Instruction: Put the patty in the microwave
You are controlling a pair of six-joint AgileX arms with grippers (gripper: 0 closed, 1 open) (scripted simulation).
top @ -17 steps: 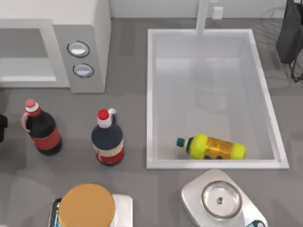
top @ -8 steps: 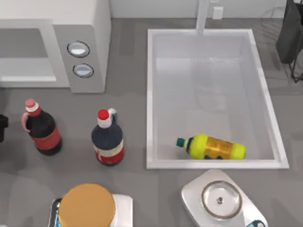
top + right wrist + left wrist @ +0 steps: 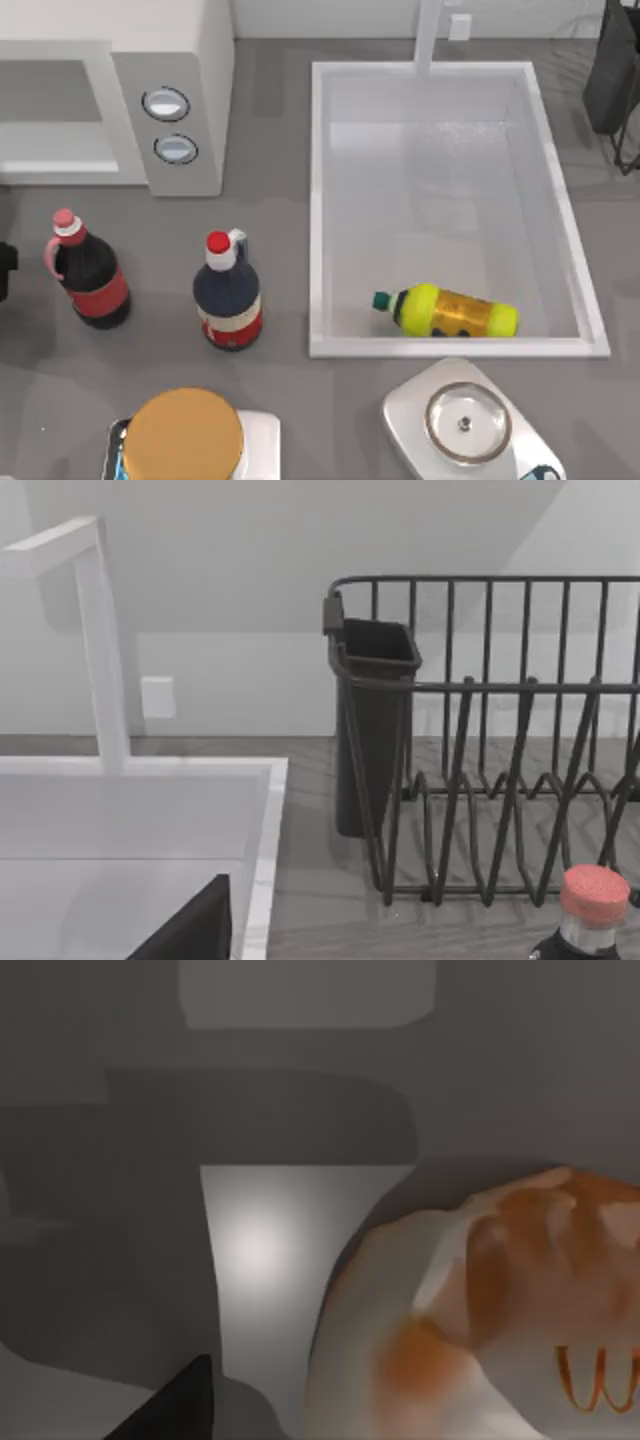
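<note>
The microwave stands at the table's far left, white, with its cavity open to the front and two round knobs on a grey panel. A lumpy pale and orange-brown patty lies close to the left wrist camera on the grey table. One dark finger of my left gripper shows at the edge of the left wrist view, beside the patty and apart from it. A dark part of the left arm sits at the table's left edge. A dark finger of my right gripper shows over the sink's corner.
Two dark bottles stand in front of the microwave. The white sink holds a lying yellow bottle. A scale and a round golden-brown top sit near the front. A black dish rack stands far right.
</note>
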